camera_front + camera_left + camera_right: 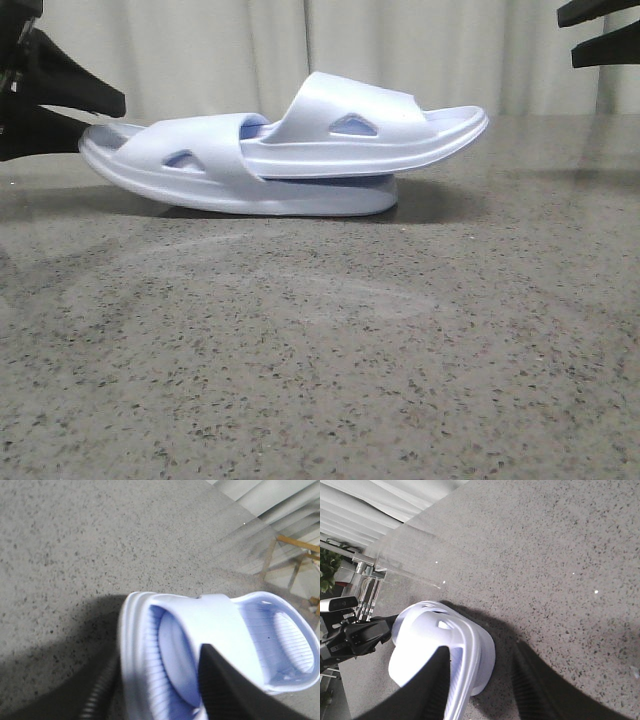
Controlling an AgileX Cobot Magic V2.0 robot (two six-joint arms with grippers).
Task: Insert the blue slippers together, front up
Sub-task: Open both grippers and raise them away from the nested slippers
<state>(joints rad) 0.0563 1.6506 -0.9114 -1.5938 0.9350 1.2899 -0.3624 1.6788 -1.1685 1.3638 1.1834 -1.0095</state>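
The two blue slippers lie nested at the back of the table in the front view. The lower slipper [200, 170] rests on the table. The upper slipper [380, 125] passes through its strap and sticks out to the right, strap up. My left gripper [105, 112] is open at the lower slipper's toe end; in the left wrist view [160, 652] its fingers straddle the ribbed footbed [165, 655], and the picture is blurred. My right gripper [565, 35] is open and empty, raised beyond the upper slipper's right end; its wrist view [481, 649] shows that slipper's tip [445, 635] below.
The speckled grey table [320, 350] spreads in front of the slippers. A pale curtain [250, 50] hangs behind the table's far edge. A wooden frame [295, 555] stands past the table edge in the left wrist view.
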